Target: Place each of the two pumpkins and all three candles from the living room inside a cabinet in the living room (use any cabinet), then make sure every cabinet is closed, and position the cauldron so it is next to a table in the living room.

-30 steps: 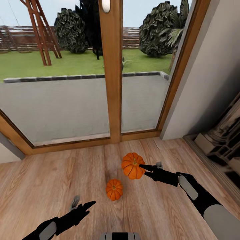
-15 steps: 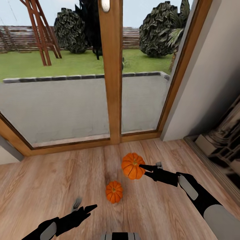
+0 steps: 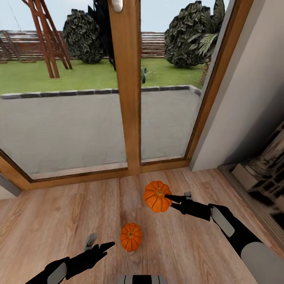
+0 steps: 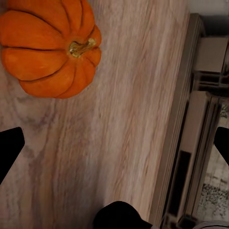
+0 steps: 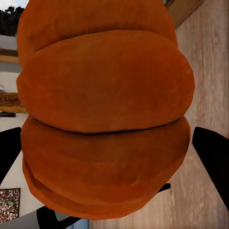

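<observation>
My right gripper (image 3: 176, 196) is shut on one orange ribbed pumpkin (image 3: 156, 196) and holds it above the wooden floor. In the right wrist view that pumpkin (image 5: 105, 119) bulges between the two dark fingertips (image 5: 212, 157). The other pumpkin (image 3: 131, 236) sits upright on the floor, just right of and beyond my left gripper (image 3: 101, 242). That gripper is open and holds nothing. The left wrist view has the floor pumpkin (image 4: 50, 45), stem up, off to one side of the left gripper (image 4: 114, 145), apart from both fingers.
A wood-framed glass door (image 3: 128, 90) stands straight ahead, with a patio and garden behind it. A grey wall (image 3: 244, 98) rises at the right, and a pale stone-like fixture (image 3: 262, 167) with a dark base strip lines the floor there. Plank floor (image 3: 51, 221) spreads to the left.
The camera has moved, so the door post and floor have slid left and down in the picture. The floor pumpkin now lies closer to my left gripper. The right gripper still holds its pumpkin.
</observation>
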Available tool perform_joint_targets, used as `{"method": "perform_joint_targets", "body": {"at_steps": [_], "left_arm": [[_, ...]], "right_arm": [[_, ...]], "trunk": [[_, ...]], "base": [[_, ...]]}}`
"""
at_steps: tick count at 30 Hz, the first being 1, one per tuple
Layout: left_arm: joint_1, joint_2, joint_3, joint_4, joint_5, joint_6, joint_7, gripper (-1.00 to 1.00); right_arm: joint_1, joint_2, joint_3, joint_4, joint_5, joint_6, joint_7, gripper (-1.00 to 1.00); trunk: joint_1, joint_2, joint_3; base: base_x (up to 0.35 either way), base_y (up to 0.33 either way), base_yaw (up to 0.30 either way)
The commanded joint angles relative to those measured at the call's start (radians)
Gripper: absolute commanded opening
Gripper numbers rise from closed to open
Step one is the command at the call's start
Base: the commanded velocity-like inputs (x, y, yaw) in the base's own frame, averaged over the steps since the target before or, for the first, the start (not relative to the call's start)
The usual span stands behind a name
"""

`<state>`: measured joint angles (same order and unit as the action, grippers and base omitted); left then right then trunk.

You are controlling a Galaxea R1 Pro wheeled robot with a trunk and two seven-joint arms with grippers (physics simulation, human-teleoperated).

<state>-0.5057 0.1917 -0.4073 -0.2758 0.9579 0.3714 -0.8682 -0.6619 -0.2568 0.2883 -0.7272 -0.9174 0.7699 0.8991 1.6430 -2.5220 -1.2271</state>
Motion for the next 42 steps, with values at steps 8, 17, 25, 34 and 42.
{"method": "perform_joint_targets", "body": {"at_steps": [8,17,25,34,42], "left_arm": [[0.0,0.002,0.003,0.0,0.014,0.009,0.007,1.0],[0.0,0.018,0.008,0.0,0.021,0.008,0.072,1.0],[0.0,0.02,0.036,0.0,0.025,0.008,0.075,1.0],[0.0,0.02,0.042,0.0,0.025,0.008,0.081,1.0],[0.0,0.018,0.044,0.0,0.025,0.008,0.084,1.0]], "right_arm": [[-0.001,-0.001,0.003,0.0,-0.009,0.006,-0.002,-1.0],[-0.001,-0.001,0.003,0.0,-0.009,0.006,-0.002,-1.0],[-0.001,-0.001,0.003,0.0,-0.009,0.006,-0.002,-1.0],[-0.001,-0.001,0.003,0.0,-0.009,0.006,-0.002,-1.0],[-0.001,0.0,0.004,-0.017,-0.011,0.015,0.033,-1.0]], "trunk": [[0.0,0.0,-0.001],[0.0,0.0,-0.001],[0.0,0.0,-0.001],[0.0,0.0,-0.001],[0.003,-0.002,-0.024]], "base": [[0.026,-0.03,0.0],[0.001,-0.001,0.0],[0.0,0.0,0.0],[0.0,0.0,0.0],[0.0,0.0,0.0]]}}
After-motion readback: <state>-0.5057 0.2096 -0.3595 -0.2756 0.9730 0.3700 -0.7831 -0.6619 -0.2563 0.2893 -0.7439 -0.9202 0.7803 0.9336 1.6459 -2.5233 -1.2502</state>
